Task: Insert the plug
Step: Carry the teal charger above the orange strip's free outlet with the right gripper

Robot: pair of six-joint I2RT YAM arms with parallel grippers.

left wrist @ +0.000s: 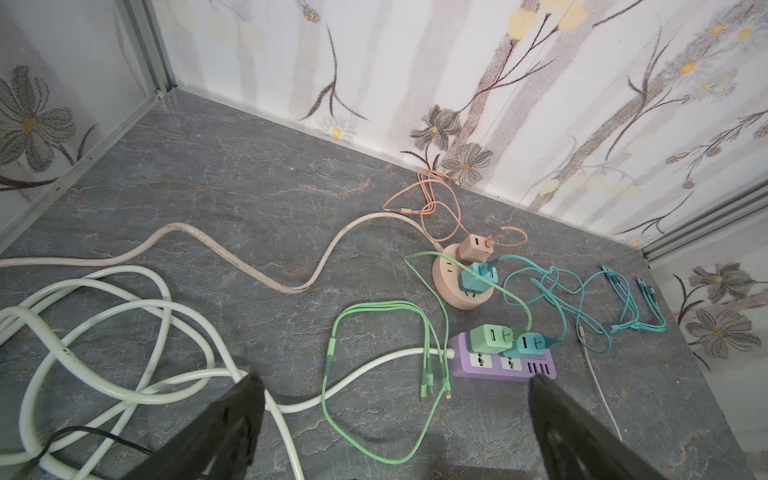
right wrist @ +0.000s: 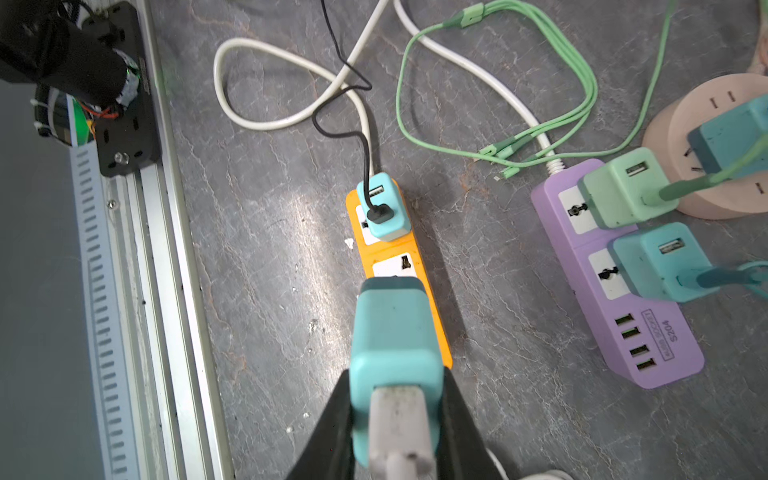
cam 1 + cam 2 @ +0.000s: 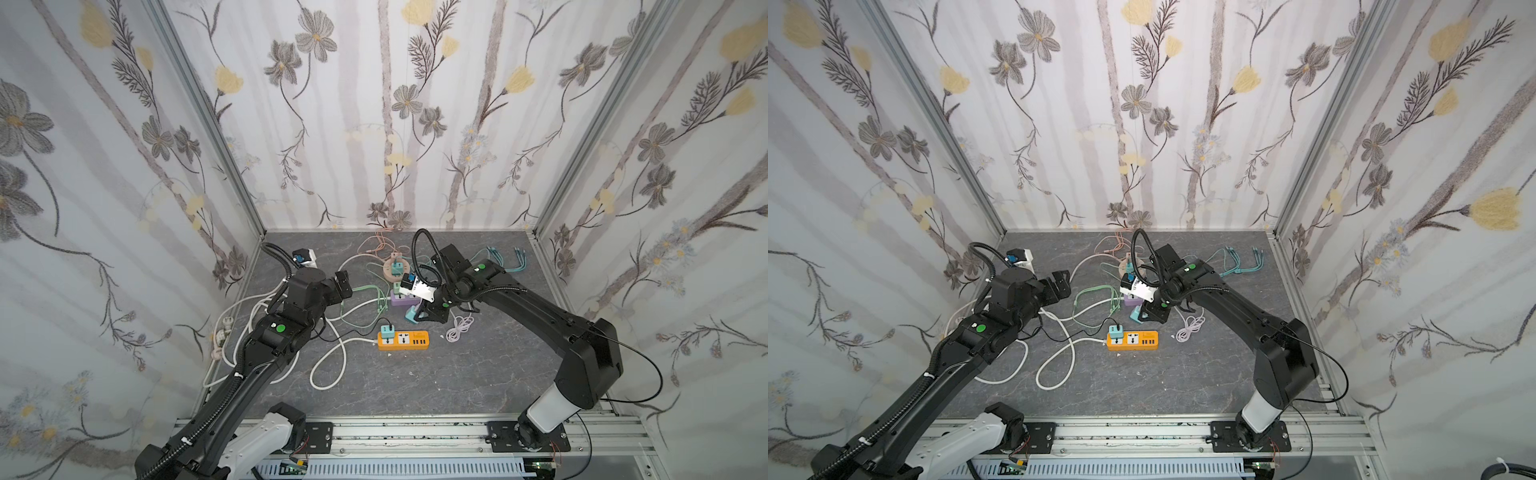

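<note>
My right gripper (image 2: 395, 386) is shut on a teal plug (image 2: 392, 332) that carries a pale cable connector at its rear. It holds the plug in the air over the orange power strip (image 2: 437, 328), above the strip's free white socket (image 2: 395, 266). Both top views show the plug (image 3: 412, 314) just beyond the strip (image 3: 409, 340). Another teal adapter (image 2: 384, 212) with a black cable sits in the strip's other socket. My left gripper (image 3: 343, 286) hovers open over the cables at the left. Its dark fingers (image 1: 232, 415) stand wide apart with nothing between them.
A purple power strip (image 2: 648, 349) holds a green and a teal adapter beside a round pink socket (image 1: 457, 291). White cables (image 3: 328, 365) loop across the left floor. A lilac coil (image 3: 457, 330) lies right of the orange strip. Teal cables (image 3: 507, 259) lie far right. The aluminium rail (image 2: 137, 291) bounds the front.
</note>
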